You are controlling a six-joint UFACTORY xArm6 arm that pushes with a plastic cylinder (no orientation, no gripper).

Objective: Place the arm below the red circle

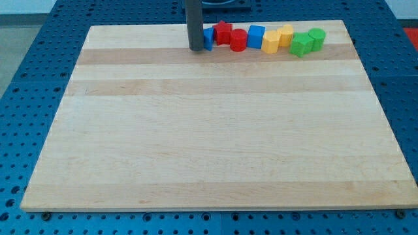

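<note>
The red circle (238,40) is a red cylinder in a row of blocks along the view's top edge of the wooden board (209,130). My tip (195,49) stands at the left end of that row, touching or almost touching a blue block (208,38) that the rod partly hides. The tip is to the left of the red circle, about level with its lower edge, with the blue block and a red star (223,31) between them.
Right of the red circle lie a blue cube (255,36), a yellow block (271,42), a yellow block (285,34), a green star-like block (301,45) and a green cylinder (317,38). Blue perforated table surrounds the board.
</note>
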